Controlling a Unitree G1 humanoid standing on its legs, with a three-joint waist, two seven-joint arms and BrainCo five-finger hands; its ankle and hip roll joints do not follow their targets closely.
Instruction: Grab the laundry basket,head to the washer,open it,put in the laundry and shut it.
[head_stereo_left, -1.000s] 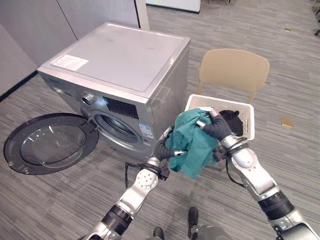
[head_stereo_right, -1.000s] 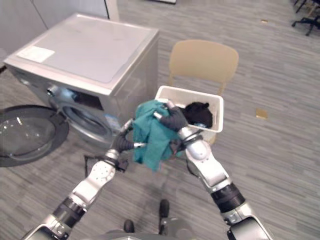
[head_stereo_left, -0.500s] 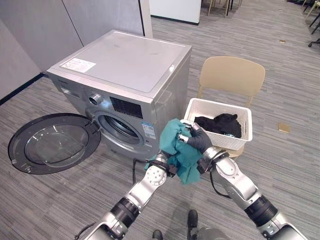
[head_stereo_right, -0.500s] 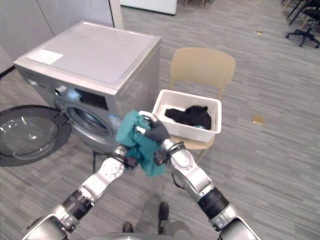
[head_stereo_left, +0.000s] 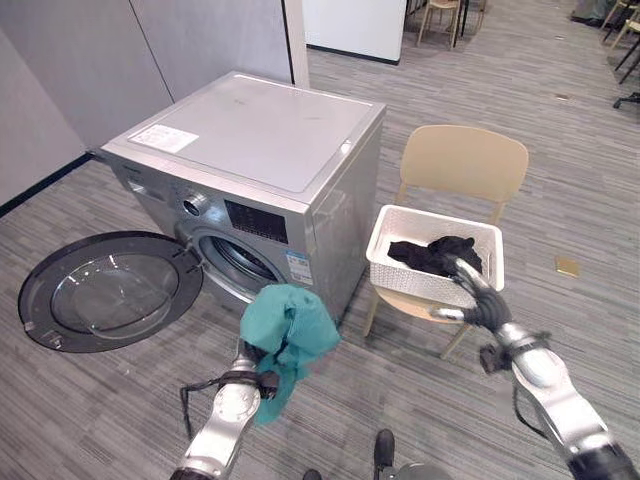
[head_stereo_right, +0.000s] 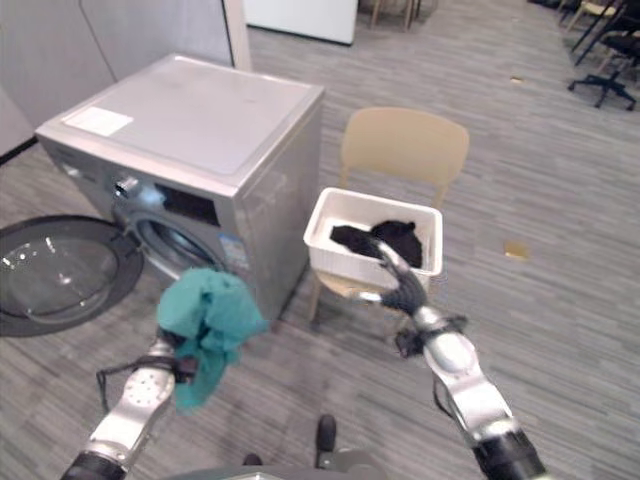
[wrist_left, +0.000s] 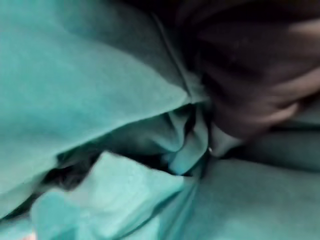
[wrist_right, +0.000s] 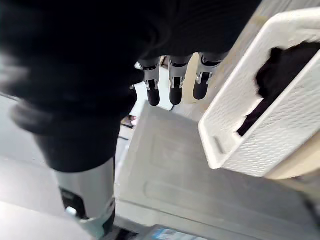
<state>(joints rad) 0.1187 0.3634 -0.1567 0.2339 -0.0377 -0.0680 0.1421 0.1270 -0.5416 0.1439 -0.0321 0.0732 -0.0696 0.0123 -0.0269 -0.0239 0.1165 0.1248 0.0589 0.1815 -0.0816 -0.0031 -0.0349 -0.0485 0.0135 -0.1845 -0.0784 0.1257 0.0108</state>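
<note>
Washer (head_stereo_left: 262, 150) sits ahead of the left hand (head_stereo_left: 252, 357) with its door (head_stereo_left: 105, 288) swung wide open. Basket (head_stereo_left: 438, 262) is on a chair (head_stereo_left: 462, 170), right by the right hand (head_stereo_left: 478, 298), dark clothes (head_stereo_left: 433, 254) inside. Teal cloth (head_stereo_left: 288, 330) is bunched over the left hand, which is gripping it. Right hand's fingers (wrist_right: 171, 80) are straight, holding nothing.

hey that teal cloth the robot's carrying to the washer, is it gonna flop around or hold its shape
Likely floppy: the teal cloth droops in loose folds over the left hand. Probably light, since one hand carries it. A hanging tail could snag at the washer opening.
</note>
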